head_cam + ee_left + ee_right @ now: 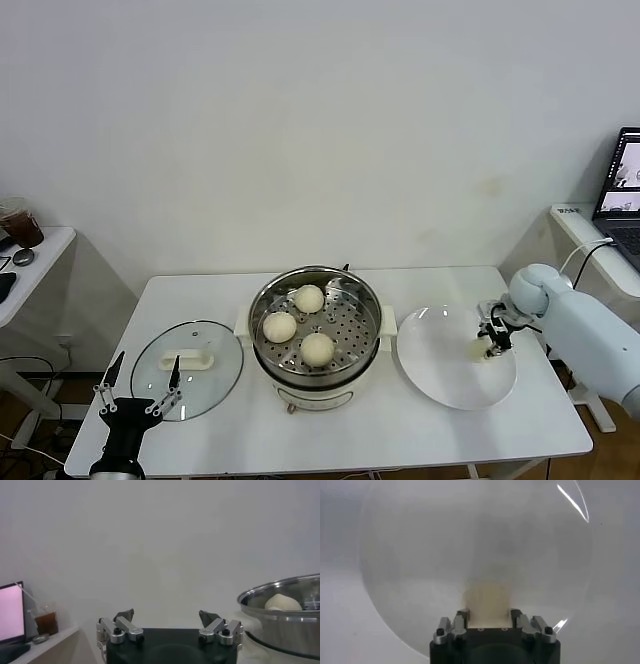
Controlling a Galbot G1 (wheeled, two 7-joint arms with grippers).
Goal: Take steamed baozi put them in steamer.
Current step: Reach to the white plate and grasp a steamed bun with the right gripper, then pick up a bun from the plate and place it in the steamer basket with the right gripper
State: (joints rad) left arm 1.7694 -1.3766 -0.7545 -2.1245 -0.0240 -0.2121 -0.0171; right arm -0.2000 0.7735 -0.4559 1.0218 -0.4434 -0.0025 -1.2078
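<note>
Left gripper (138, 391) parked at the table's near edge beside the glass lid (187, 357), jaws spread, nothing held. Steamer (316, 331) mid-table holds three steamed baozi (317, 348). Right gripper (491, 340) is down on the white plate (445, 370) right of the steamer, jaws closing on the fourth baozi (488, 598). No readable labels anywhere.

You are in a lab or office room. See the plain white wall (320, 120) and white counter (400, 430). A laptop (625, 185) sits on a side desk (585, 235).
</note>
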